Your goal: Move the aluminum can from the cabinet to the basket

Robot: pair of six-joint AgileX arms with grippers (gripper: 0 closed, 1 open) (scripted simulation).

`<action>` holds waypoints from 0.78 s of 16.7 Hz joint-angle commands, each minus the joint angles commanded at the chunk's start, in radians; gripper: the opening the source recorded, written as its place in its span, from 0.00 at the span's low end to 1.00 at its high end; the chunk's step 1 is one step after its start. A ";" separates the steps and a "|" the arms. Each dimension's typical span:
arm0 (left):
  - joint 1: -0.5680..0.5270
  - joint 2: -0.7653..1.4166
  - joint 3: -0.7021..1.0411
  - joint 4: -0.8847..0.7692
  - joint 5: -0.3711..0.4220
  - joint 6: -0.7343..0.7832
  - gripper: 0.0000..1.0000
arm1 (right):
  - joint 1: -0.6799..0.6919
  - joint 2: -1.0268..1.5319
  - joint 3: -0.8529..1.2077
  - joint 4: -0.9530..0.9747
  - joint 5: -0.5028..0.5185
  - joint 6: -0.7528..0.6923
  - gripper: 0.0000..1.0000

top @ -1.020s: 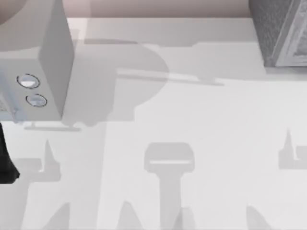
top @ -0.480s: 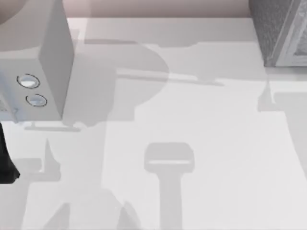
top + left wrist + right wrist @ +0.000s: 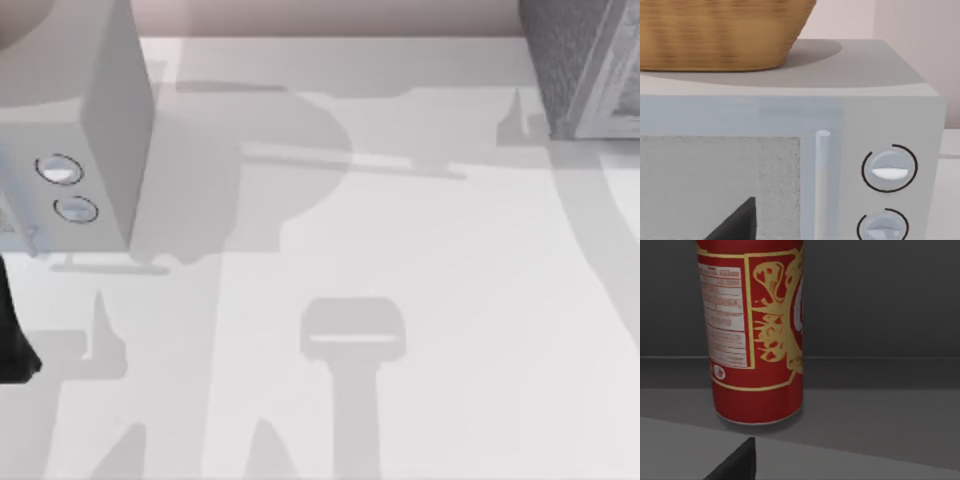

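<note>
Table (image 3: 420, 250): white top, crossed by grey shadows.

Left edge: grey microwave (image 3: 90, 130) with two round dials (image 3: 60, 170) on its front. In the left wrist view, a woven wicker basket (image 3: 720, 35) stands on the microwave's top, near the camera side of the roof; the door's vertical handle (image 3: 822, 170) sits just beside the dials. Left arm (image 3: 12, 340): dark form at the table's left edge; finger state cannot be told.

Far right corner: grey speckled cabinet (image 3: 585, 65).

Aluminum can (image 3: 752, 330): red, yellow-and-white label, upright on the grey cabinet shelf (image 3: 865, 410), dark wall behind. Right gripper: close before the can; finger state cannot be told.
</note>
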 joint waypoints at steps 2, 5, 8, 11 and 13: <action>0.000 0.000 0.000 0.000 0.000 0.000 1.00 | 0.008 0.058 0.079 -0.018 0.008 0.001 1.00; 0.000 0.000 0.000 0.000 0.000 0.000 1.00 | 0.012 0.087 0.117 -0.028 0.012 0.001 1.00; 0.000 0.000 0.000 0.000 0.000 0.000 1.00 | 0.012 0.087 0.117 -0.028 0.012 0.001 1.00; 0.000 0.000 0.000 0.000 0.000 0.000 1.00 | 0.018 0.100 0.129 -0.020 0.026 0.000 1.00; 0.000 0.000 0.000 0.000 0.000 0.000 1.00 | 0.049 0.152 0.168 -0.006 0.063 -0.002 1.00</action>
